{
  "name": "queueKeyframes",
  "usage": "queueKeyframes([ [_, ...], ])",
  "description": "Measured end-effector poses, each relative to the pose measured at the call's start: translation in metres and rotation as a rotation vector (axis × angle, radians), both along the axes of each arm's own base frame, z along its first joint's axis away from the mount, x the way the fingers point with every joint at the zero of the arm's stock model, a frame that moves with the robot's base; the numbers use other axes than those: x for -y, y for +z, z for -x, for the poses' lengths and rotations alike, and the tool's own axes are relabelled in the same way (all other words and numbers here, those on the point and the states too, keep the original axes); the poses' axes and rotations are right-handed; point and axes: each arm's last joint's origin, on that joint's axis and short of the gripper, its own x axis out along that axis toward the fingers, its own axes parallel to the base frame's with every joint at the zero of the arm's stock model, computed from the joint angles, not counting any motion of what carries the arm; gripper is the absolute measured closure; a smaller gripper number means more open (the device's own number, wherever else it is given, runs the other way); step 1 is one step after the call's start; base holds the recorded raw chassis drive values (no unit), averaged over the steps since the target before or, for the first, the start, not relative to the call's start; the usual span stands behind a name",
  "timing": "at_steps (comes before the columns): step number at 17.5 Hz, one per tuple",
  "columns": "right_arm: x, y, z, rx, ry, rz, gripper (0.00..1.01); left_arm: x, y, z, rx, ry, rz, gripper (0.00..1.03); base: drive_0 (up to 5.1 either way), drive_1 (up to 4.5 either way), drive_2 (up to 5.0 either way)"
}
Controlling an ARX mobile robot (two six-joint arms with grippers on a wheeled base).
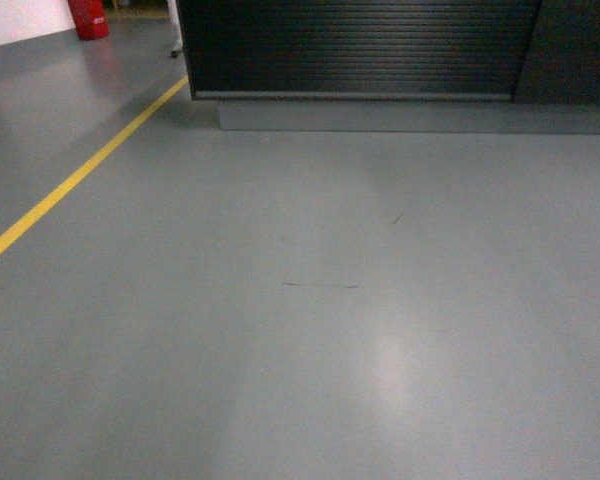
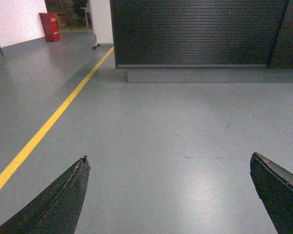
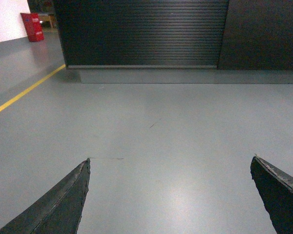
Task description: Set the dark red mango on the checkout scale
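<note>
Here, both hands, left and right, gape empty before the checkout counter; mango unseen, presumably smooth, bruisable.

Open grey floor ahead of me, free passage. Only obstacle: counter's ribbed front straight ahead; yellow line left.

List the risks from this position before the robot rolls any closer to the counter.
1. Both grippers, left gripper and right gripper, are open and empty, and no mango or scale shows in any view; arriving empty-handed seems likely.
2. The ribbed checkout front and its grey plinth lie dead ahead; the low-held fingertips could strike them.
3. The yellow floor line lies left; drifting could cross it.
</note>
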Motion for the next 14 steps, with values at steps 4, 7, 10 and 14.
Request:
queueKeyframes([
  [4, 0.0000, 0.0000, 0.0000, 0.000, 0.000, 0.000, 0.03, 0.0000, 0.0000, 0.0000, 0.000, 0.000, 0.000, 0.05, 0.0, 0.00, 0.0],
  [7, 0.0000, 0.0000, 0.0000, 0.000, 0.000, 0.000, 0.03, 0.0000, 0.0000, 0.0000, 0.000, 0.000, 0.000, 0.05, 0.0, 0.00, 0.0],
  [10, 0.0000, 0.0000, 0.0000, 0.000, 0.000, 0.000, 0.03, 0.0000, 0.0000, 0.0000, 0.000, 0.000, 0.000, 0.05, 0.0, 0.00, 0.0],
  [14, 0.0000, 0.0000, 0.0000, 0.000, 0.000, 0.000, 0.03, 0.0000, 0.0000, 0.0000, 0.000, 0.000, 0.000, 0.05, 0.0, 0.00, 0.0],
])
